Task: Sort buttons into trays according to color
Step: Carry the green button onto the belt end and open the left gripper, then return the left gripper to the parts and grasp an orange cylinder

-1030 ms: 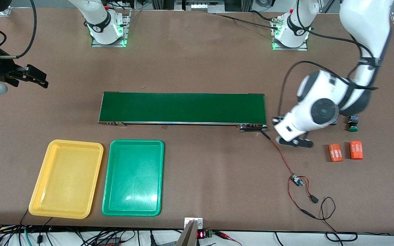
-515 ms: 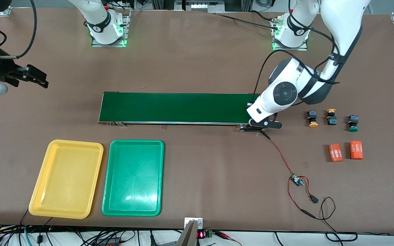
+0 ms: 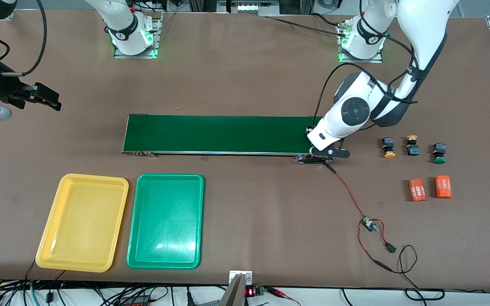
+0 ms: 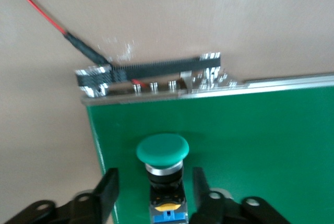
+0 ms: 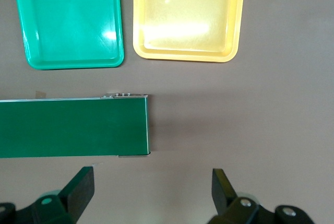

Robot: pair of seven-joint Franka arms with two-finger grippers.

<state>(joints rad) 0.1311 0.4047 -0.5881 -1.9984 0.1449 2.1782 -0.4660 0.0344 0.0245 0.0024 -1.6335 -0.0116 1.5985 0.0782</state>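
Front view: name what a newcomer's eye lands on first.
The left gripper, fingers apart, is low over the conveyor belt at the left arm's end, a green button on the belt between its fingers. Yellow tray and green tray lie side by side, nearer the camera.

left end effector point(image 4: 155, 195) | moved to conveyor end point(image 4: 219, 130) | fingers parted beside green button point(image 4: 162, 153)

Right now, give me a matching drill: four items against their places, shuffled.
1. green-capped button
2. left gripper
3. right gripper
4. yellow tray

A. beside the green tray
B. lying on the conveyor belt, between open fingers
C. waiting over bare table, open
D. at the belt's end nearer the left arm

1-B, 2-D, 3-C, 4-A
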